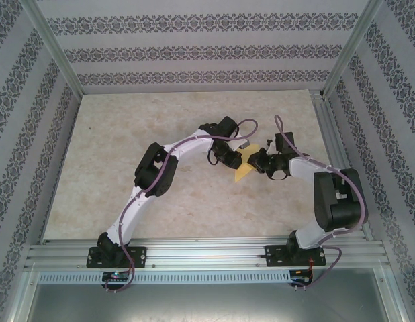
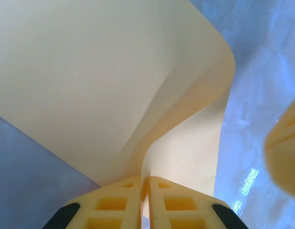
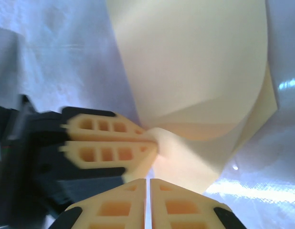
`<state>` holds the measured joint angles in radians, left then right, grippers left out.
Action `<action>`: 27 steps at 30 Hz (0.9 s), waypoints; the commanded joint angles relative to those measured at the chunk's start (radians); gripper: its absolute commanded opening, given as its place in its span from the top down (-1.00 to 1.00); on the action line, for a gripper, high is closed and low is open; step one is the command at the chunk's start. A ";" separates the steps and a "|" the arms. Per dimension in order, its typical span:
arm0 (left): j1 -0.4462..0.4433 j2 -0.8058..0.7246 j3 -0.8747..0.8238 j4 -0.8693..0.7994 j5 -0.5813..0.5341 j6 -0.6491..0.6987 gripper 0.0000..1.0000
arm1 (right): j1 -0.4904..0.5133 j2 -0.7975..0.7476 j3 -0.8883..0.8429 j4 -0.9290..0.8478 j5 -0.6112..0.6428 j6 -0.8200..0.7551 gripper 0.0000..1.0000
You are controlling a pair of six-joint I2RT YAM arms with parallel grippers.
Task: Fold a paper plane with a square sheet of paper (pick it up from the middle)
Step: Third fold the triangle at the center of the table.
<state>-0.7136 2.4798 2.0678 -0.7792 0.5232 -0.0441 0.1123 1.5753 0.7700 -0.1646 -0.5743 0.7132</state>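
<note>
The left gripper (image 2: 145, 187) has its jaws pressed together on the sheet of paper (image 2: 104, 81). It pinches the sheet where the paper bends up and over the fingertips. The right gripper (image 3: 147, 187) is slightly open, its tips just beside the left one's. The lower layer of paper runs right up to those tips, but I cannot tell whether it is actually caught between them.

The step looks like folding one flap over another. To do it well, I judge that the left pinch should act as the anchor and not drag. The other gripper should then bring the loose flap across slowly until the edges meet, before anything is pressed flat. The two grippers are close together, so pulling them apart risks tearing the thin sheet, and pushing them together risks a stray buckle. The soft bend should only be pressed into a crease once it lies where the fold belongs.

The paper is pale yellow, thin and smooth. It curls in a rounded bend with no sharp crease, and two layers overlap in the right wrist view. From above it is a small yellow patch between the two grippers, near the middle of the table (image 1: 127, 134), with one corner pointing toward the near edge. It has no dart shape yet.
</note>
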 commanded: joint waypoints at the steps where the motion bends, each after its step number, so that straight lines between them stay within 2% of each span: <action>1: 0.008 0.036 0.020 -0.036 -0.004 0.026 0.72 | -0.006 0.008 0.041 -0.065 0.030 -0.049 0.79; 7: 0.008 0.039 0.021 -0.031 -0.002 0.019 0.72 | -0.008 0.078 0.037 -0.013 0.003 -0.024 0.82; 15: 0.008 0.051 0.040 -0.056 -0.004 0.033 0.71 | -0.011 0.195 0.034 -0.037 0.079 -0.067 0.85; 21: 0.008 0.055 0.038 -0.066 -0.007 0.036 0.71 | -0.024 0.119 0.076 -0.075 0.003 -0.083 0.82; 24: 0.008 0.054 0.035 -0.069 -0.020 0.041 0.72 | -0.043 0.048 0.089 -0.105 0.028 -0.092 0.80; 27: 0.007 0.055 0.037 -0.064 -0.016 0.036 0.72 | -0.058 0.057 0.100 -0.121 0.019 -0.103 0.82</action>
<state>-0.7136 2.4958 2.0956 -0.7925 0.5266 -0.0326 0.0692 1.6466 0.8371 -0.2554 -0.5518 0.6456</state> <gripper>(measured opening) 0.142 0.093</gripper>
